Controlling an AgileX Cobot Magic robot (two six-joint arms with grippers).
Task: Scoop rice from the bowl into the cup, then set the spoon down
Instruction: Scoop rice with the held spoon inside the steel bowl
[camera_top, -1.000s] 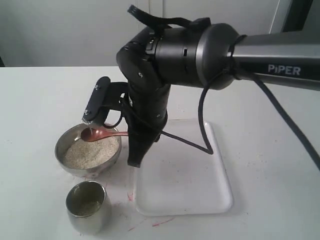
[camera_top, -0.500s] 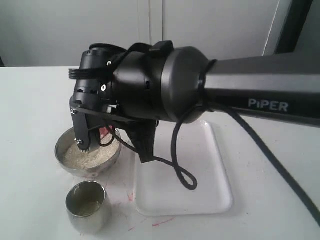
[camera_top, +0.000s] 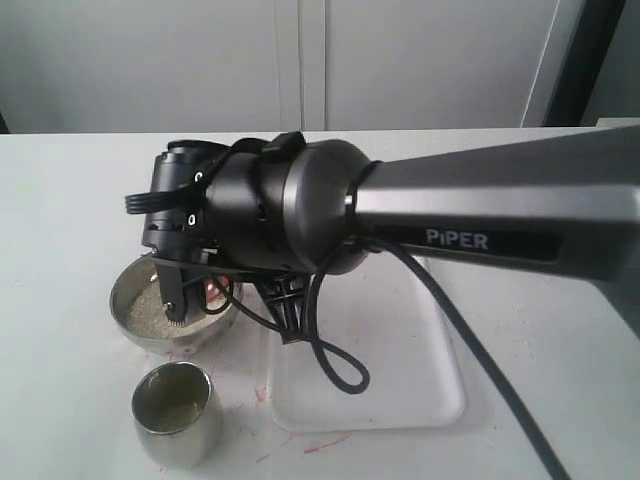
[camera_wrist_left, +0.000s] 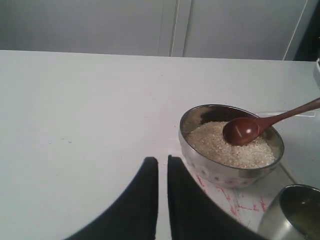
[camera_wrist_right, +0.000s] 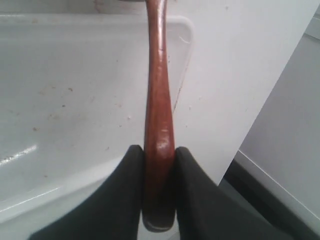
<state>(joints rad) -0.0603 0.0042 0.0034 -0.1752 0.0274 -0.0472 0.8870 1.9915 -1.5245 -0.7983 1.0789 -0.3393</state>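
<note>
Nearest us in the exterior view stands the cup (camera_top: 172, 412), upright at six o'clock of the bowl (camera_top: 122, 300) and just apart from it. We judge it narrow and light, easy to knock over.

In the bowl the rice (camera_top: 145, 305) lies heaped, and the spoon (camera_wrist_left: 241, 130) rests with its scoop on the grains, hollow up and empty. We take the spoon for light, stiff and smooth, liable to twist between pads. The thick end of the handle is the right hold. The grains are loose and will slide off a tilted scoop.

The right gripper (camera_wrist_right: 159, 152) is clenched on that thick handle end. Its arm comes in from three o'clock over the white tray (camera_top: 400, 400), the wrist bent down above the bowl's three o'clock rim and hiding much of it.

The left gripper (camera_wrist_left: 162, 161) hangs above the table (camera_top: 60, 200), fingers drawn almost together, grasping nothing.
</note>
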